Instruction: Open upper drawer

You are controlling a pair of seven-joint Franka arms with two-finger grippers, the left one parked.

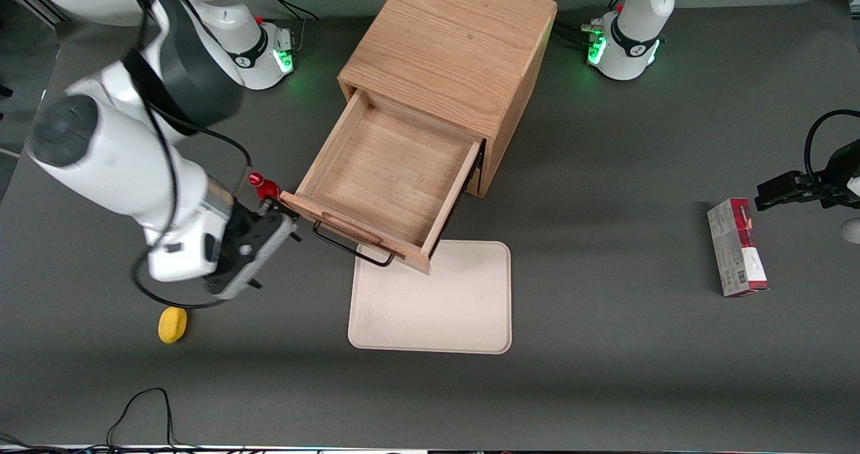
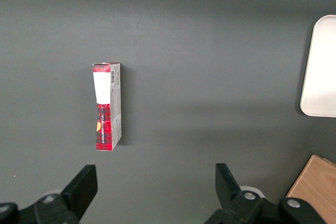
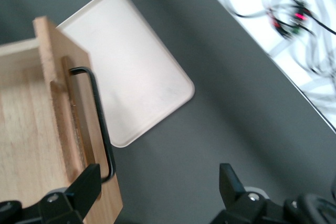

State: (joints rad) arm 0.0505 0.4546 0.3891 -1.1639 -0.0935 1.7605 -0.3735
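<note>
One wooden cabinet is seen standing on the dark grey bench. Its upper drawer is drawn well out toward the front camera, so that the shallow bare wooden tray inside is exposed. One thin black wire handle is fixed to the drawer's front panel and hangs over the edge of one cream tray, which lies flat on the bench just in front of the cabinet and nearer the front camera.

The claw is held beside the corner of the drawer front that lies toward the working arm's end of the bench. Its two black fingers are spread wide apart and nothing is pinched between them. In the right wrist view, one finger is seen close by the end of the handle, but whether it touches the wire cannot be told; the other finger hangs over bare bench.

One small red object is seen just beside the drawer's corner, next to the claw; what it is cannot be told. One yellow rounded object rests on the bench near the working arm, nearer the front camera than the claw. One red and white carton lies flat toward the parked arm's end of the bench, well apart from the cabinet.
</note>
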